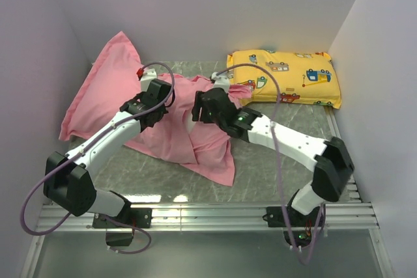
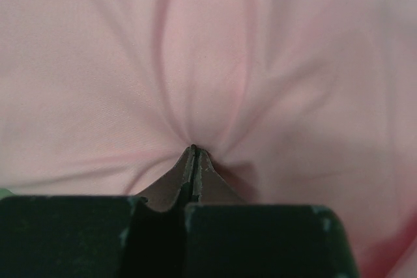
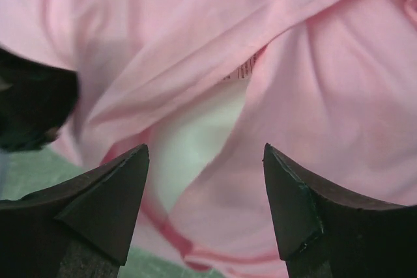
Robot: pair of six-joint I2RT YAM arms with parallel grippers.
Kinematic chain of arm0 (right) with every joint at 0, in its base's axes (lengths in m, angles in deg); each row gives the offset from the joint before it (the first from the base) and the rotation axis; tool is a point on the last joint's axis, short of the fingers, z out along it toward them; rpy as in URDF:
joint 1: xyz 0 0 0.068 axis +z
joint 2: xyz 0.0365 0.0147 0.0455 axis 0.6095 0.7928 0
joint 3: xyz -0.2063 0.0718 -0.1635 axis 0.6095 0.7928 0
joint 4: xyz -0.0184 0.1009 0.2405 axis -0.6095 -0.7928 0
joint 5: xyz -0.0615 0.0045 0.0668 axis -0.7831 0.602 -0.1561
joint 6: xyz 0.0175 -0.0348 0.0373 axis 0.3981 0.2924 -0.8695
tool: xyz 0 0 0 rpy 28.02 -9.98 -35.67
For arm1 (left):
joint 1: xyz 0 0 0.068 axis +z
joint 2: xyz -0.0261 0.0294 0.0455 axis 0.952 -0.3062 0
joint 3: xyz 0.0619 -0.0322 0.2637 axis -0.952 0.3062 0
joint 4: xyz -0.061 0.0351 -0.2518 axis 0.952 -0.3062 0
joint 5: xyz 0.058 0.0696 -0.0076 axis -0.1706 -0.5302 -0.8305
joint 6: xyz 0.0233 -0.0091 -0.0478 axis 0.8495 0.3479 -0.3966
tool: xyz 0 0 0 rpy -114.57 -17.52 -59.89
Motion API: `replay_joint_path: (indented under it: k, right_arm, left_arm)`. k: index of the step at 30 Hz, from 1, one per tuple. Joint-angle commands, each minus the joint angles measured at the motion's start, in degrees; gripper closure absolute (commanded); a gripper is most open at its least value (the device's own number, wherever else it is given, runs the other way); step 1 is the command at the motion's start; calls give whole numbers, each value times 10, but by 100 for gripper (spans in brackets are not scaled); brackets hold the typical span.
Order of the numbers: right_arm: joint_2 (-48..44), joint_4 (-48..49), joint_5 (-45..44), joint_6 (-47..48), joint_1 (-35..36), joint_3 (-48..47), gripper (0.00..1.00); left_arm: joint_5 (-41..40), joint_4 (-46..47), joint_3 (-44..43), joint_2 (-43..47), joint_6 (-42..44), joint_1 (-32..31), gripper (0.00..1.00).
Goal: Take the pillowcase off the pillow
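The left gripper [image 2: 194, 151] pinches the pink pillowcase [image 2: 208, 56]; its fingertips are pressed together, and folds radiate outward from the pinch.

look of the pillowcase [image 1: 104, 89]: pink cloth, softly rumpled, with a darker pink hem at its mouth
grip: pinched at the left claw [image 2: 194, 151] tips, creases fanning out from them
spread: beneath both claws
pillow [image 3: 195, 136]: white, one patch bare at the case's mouth, just ahead of the right claw [image 3: 206, 150], between its parted fingers

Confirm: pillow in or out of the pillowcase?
In: pillow shows only as a white patch through the pillowcase opening.
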Motion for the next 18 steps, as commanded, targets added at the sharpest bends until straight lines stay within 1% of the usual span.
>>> replay_joint_path:
  k: [1, 2, 3, 4, 6, 7, 8, 9, 10, 12, 13, 14, 15, 18]
  right_arm:
    - [57, -67, -23, 10, -8, -29, 31]
    - [56, -63, -26, 6, -9, -14, 37]
    - [31, -54, -30, 1, -13, 8, 43]
    - [14, -29, -28, -8, -15, 57, 55]
    - [-42, -10, -33, -19, -19, 102, 67]
    - [-57, 10, -30, -25, -19, 121, 77]
    - [-70, 20, -25, -25, -22, 152, 80]
    - [-83, 28, -19, -26, -23, 161, 85]
    - [-85, 35, -10, -27, -25, 167, 95]
    - [-81, 39, -5, -27, -25, 169, 100]
    - [-80, 45, -2, -26, -25, 169, 100]
    - [-79, 50, 7, -28, -25, 171, 100]
    - [-78, 58, 10, -30, -25, 174, 100]
    - [-76, 66, 14, -33, -26, 177, 100]
  left_arm:
    - [54, 22, 7, 8, -15, -4, 99]
    - [54, 22, 6, 9, -14, -4, 99]
    - [54, 23, 6, 9, -14, -4, 100]
    - [52, 23, 7, 10, -12, -4, 100]
    - [50, 24, 8, 13, -7, -4, 100]
    - [50, 25, 8, 13, -6, -4, 99]
    - [51, 23, 5, 16, -3, -4, 100]
    - [54, 20, 2, 18, -1, -4, 100]
    - [57, 18, -1, 19, 0, -4, 100]
    - [61, 8, -14, 31, 6, -14, 100]
    - [56, 2, -21, 36, 7, -21, 99]
    - [50, -5, -36, 47, 5, -38, 94]
    - [33, -26, -45, 53, 4, -48, 79]
    - [4, -51, -73, 76, 0, -96, 52]
